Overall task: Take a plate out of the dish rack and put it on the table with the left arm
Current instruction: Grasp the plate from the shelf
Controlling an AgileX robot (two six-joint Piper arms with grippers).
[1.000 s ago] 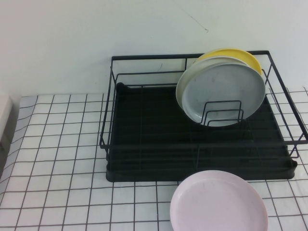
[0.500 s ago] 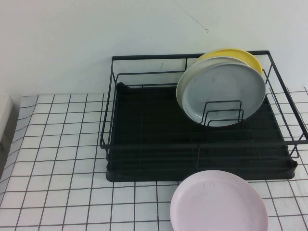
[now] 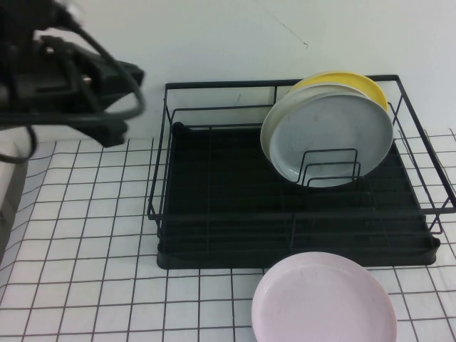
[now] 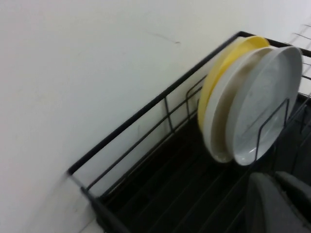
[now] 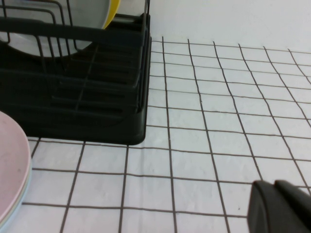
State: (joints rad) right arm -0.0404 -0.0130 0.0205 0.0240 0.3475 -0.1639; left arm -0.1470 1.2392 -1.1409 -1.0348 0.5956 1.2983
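The light-grey plate [image 3: 331, 139] stands upright against wire dividers at the back right of the black dish rack [image 3: 214, 192], in front of a white plate [image 3: 271, 128] and a yellow plate [image 3: 356, 82]. My left arm [image 3: 71, 78] is raised at the far left, over the gridded table [image 3: 85, 235] and left of the rack. In the left wrist view the left gripper [image 4: 279, 204] is shut and empty, apart from the grey plate [image 4: 265, 107] and above the rack [image 4: 146, 179]. My right gripper [image 5: 279, 206] is shut and empty, low over the table [image 5: 218, 121].
A pale pink plate [image 3: 324, 299] lies flat on the table just in front of the rack; it also shows in the right wrist view [image 5: 12, 170]. A white wall rises behind the rack. Open cloth lies left of the rack and in front of it.
My left arm has come into the high view at the upper left; earlier it was out of sight. The plates and the rack have not moved.
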